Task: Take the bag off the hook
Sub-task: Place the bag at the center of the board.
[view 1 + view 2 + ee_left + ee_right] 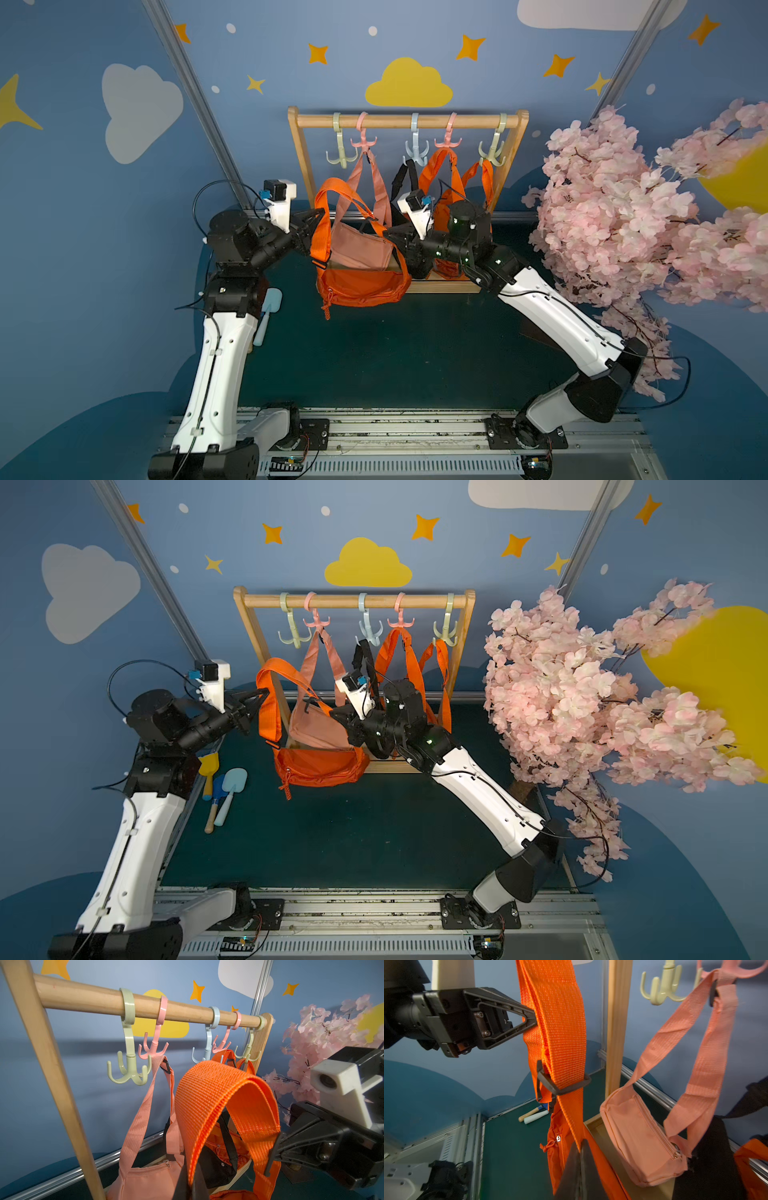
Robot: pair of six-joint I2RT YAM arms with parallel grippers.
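- The left arm rises from the near rail, bends at the elbow and reaches sideways toward the middle. The left end effector [322,212] is pinching the wide woven orange strap [321,237] near the top of its loop, jaws pressed together on the webbing
- The right arm leans in from the opposite side, wrist turned toward the left arm. The right end effector [387,233] is clamped on the same strap along its slanting run
- The bright orange fabric bag [361,289] hangs by that strap between the two arms, clear of the hooks. It is in front of the base of the wooden rack [407,121] and over the dark green table [415,357]
- The bag's long axis lies level, roughly parallel to the rack's rail. The strap loop points up and a zip cord dangles at the end nearer the left arm
- Behind it, a salmon-pink fabric bag [359,251] hangs from a pink plastic hook [363,141], with a pale green plastic hook [341,156] beside it on the rail
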